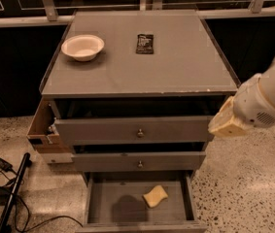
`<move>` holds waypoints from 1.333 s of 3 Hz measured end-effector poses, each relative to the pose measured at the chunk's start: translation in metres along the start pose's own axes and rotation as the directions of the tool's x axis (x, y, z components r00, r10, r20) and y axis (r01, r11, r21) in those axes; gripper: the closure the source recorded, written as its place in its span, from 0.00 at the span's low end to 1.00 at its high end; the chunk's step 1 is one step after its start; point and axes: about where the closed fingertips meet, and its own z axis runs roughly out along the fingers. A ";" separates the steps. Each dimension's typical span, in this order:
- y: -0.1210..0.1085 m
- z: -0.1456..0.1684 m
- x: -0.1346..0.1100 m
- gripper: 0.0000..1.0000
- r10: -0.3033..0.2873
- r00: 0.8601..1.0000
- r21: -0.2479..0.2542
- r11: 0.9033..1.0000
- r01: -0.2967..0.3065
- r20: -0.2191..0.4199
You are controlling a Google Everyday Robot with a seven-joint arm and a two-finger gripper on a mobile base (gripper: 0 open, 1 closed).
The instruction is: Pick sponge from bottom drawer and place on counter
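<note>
The sponge, a small pale-yellow block with wavy edges, lies on the floor of the bottom drawer, right of its middle. That drawer is pulled out at the foot of the grey cabinet. The counter is the cabinet's flat grey top. My gripper is at the cabinet's right side, level with the top knobbed drawer, well above and to the right of the sponge. Its yellowish fingers point left towards the cabinet.
A white bowl and a small black packet sit on the counter. Two knobbed drawers above the open one stick out a little. A cardboard box stands on the floor at the cabinet's left. Cables and a black bar lie on the floor left.
</note>
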 end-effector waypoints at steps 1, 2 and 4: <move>-0.001 0.012 0.002 1.00 0.014 1.000 -0.006 1.000 -0.014 0.024; -0.001 0.012 0.002 1.00 0.014 1.000 -0.006 1.000 -0.014 0.024; 0.020 0.101 0.052 1.00 0.016 0.993 -0.022 1.000 -0.014 0.118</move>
